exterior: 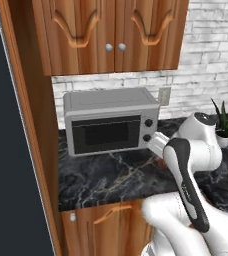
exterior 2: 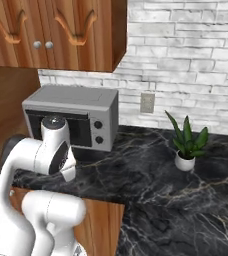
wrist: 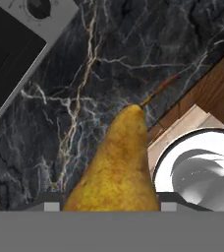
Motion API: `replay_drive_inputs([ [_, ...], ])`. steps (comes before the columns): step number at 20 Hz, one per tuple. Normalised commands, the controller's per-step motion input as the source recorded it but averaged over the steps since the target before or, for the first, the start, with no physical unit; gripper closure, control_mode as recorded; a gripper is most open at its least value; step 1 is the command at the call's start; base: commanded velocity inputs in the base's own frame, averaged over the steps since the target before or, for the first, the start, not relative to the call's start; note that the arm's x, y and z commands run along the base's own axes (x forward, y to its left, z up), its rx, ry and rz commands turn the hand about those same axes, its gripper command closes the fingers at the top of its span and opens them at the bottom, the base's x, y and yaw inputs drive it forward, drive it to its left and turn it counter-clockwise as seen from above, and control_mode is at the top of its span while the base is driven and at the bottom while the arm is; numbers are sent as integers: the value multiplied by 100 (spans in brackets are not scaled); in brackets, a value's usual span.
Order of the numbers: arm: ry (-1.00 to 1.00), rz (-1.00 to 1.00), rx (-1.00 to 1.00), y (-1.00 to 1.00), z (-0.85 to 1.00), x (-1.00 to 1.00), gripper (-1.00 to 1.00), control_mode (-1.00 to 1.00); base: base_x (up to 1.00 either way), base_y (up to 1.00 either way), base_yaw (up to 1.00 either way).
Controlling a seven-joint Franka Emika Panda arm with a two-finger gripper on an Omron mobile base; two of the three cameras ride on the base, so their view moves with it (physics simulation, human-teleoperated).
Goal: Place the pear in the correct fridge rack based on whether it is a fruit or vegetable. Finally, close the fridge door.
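Observation:
The pear (wrist: 119,162) is yellow-brown with a thin stem. It stands large in the hand view, stem pointing away, between the two fingertips of my gripper (wrist: 109,206). The gripper is shut on the pear and holds it above the black marble counter (wrist: 84,98), near the counter's front edge and in front of the microwave (wrist: 11,49). A tall dark slate-grey fridge panel (exterior: 6,150) runs down the left edge of the left base view. I cannot tell whether it is the fridge door. My white arm (exterior: 186,170) bends over the counter's front edge.
A grey microwave (exterior: 111,120) sits at the back left of the counter (exterior: 111,175), under wooden wall cabinets (exterior: 111,35). A potted plant (exterior 2: 186,145) stands further right by the brick wall. Wooden base cabinets (exterior: 106,225) lie below the counter.

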Motion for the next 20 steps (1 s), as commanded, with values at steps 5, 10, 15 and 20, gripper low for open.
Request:
replay_drive_inputs([
  [5, 0, 0, 0, 0, 0, 0, 100, 100, -100, 2, -2],
  [10, 0, 0, 0, 0, 0, 0, 100, 100, -100, 35, 0],
  [15, 0, 0, 0, 0, 0, 0, 100, 100, -100, 60, 0],
  [20, 0, 0, 0, 0, 0, 0, 100, 100, -86, 98, 0],
])
